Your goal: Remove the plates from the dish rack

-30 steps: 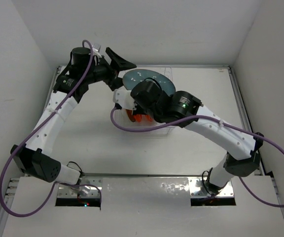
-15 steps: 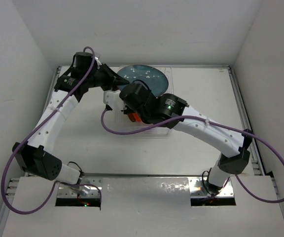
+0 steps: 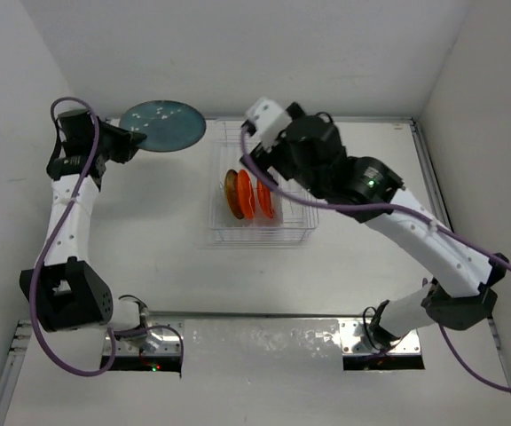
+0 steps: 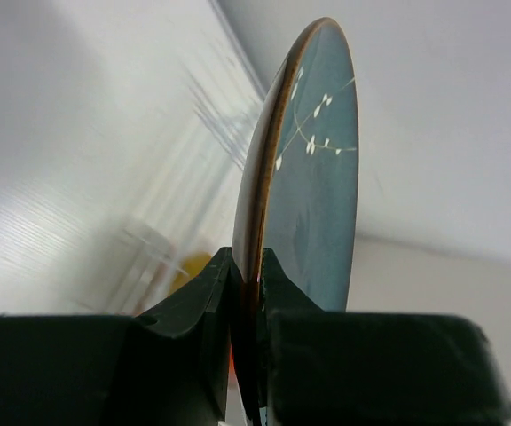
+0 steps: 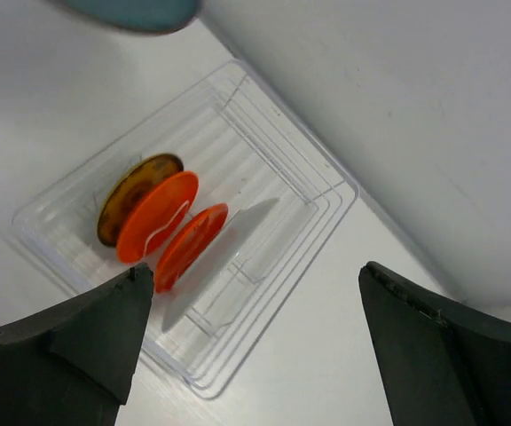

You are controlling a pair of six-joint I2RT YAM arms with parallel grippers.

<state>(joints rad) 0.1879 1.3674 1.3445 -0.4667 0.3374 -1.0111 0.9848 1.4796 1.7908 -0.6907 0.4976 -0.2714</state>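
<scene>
My left gripper point(image 4: 248, 257) is shut on the rim of a large dark teal plate point(image 4: 322, 204), held edge-up. From above, that plate point(image 3: 162, 124) hangs over the table's back left corner, clear of the dish rack point(image 3: 300, 235). Three small plates stand upright in the rack's left slots: a yellow-brown patterned one point(image 5: 138, 185) and two orange ones point(image 5: 158, 216) point(image 5: 191, 246). My right gripper point(image 5: 255, 269) is open and empty, hovering above the rack's far side and looking down at it.
White walls close in the table at the back and on both sides. The right arm point(image 3: 397, 213) arches over the table's right half. A white plate stands in the rack just point(image 5: 264, 248) right of the orange ones. The teal plate's edge point(image 5: 131, 11) shows at the top of the right wrist view.
The left gripper shut on the teal plate above the rack, took it over from the right one and swung it left. The right gripper opened and pulled up and back from the rack.
</scene>
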